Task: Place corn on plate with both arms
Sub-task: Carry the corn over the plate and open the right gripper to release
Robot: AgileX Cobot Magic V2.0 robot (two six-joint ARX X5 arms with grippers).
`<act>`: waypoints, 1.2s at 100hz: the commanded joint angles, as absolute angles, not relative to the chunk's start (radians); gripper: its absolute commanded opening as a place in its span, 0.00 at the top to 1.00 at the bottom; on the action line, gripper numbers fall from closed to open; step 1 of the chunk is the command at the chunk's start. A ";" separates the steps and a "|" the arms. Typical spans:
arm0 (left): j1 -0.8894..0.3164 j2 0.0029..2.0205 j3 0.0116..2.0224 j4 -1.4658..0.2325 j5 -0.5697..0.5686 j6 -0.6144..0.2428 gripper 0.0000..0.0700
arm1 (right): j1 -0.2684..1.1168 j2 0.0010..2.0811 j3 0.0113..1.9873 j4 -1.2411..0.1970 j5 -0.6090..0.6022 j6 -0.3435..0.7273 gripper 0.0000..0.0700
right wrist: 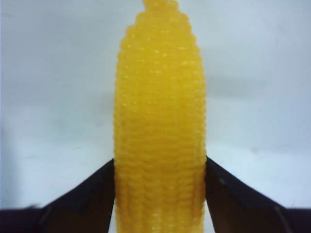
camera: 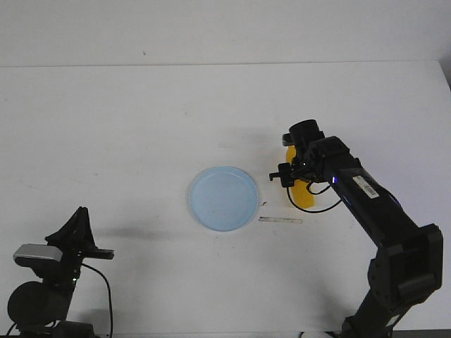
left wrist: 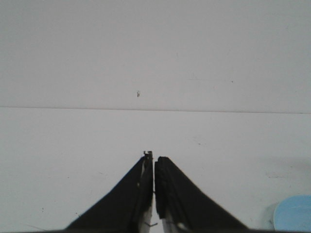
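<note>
Up front, I see the corn cob [camera: 301, 191] held low over the white bench [camera: 127, 120] just to the right of the pale blue plate [camera: 223, 198], near it but apart, with my right gripper [camera: 296, 177] down over it and hiding most of its middle; yellow shows at both ends beneath the arm. My left gripper [camera: 79, 225] sits parked at the near left corner, well apart from plate and corn. A thin pale strip [camera: 280, 220] lies on the bench just in front of the cob. From the left wrist, the fingers [left wrist: 167, 194] are pressed together with nothing between them, pointing over bare bench toward a plain wall, and a sliver of the plate [left wrist: 293, 213] shows at one corner. From the right wrist, the fingers [right wrist: 95, 194] stand on either side of the corn [right wrist: 159, 121], touching its flanks near the thicker part, so I read them as clamped on it. I judge the cob light and stiff, its kernel ridges giving some bite though the plastic sheen could slip; a hold across the thick middle seems soundest. The bench is flat, matte and uncluttered, with plenty of room around the plate.
</note>
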State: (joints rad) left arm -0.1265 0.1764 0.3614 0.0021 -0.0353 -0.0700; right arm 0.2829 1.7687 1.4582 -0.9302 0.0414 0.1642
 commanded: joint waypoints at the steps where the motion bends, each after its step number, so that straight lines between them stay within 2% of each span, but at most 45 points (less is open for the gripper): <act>1: -0.128 0.175 0.369 0.020 -0.038 -0.072 1.00 | 0.331 1.773 1.501 -0.919 0.031 0.125 0.61; 10: -0.128 0.175 0.369 0.020 -0.038 -0.072 1.00 | 0.377 1.773 1.514 -0.903 -0.043 0.121 0.61; 26: -0.128 0.175 0.369 0.020 -0.038 -0.072 1.00 | 0.458 1.776 1.514 -0.844 -0.313 0.123 0.61; 35: -0.128 0.175 0.369 0.020 -0.038 -0.072 1.00 | 0.503 1.782 1.514 -0.806 -0.391 0.139 0.61; 65: -0.128 0.175 0.369 0.020 -0.038 -0.072 1.00 | 0.569 1.849 1.514 -0.751 -0.395 0.145 0.61; 106: -0.128 0.175 0.369 0.020 -0.038 -0.072 1.00 | 0.576 1.933 1.513 -0.774 -0.393 0.156 0.61; 114: -0.128 0.175 0.369 0.020 -0.038 -0.072 1.00 | 0.576 1.933 1.513 -0.783 -0.392 0.156 0.57; 120: -0.128 0.175 0.369 0.020 -0.038 -0.072 1.00 | 0.576 1.933 1.513 -0.778 -0.392 0.156 0.50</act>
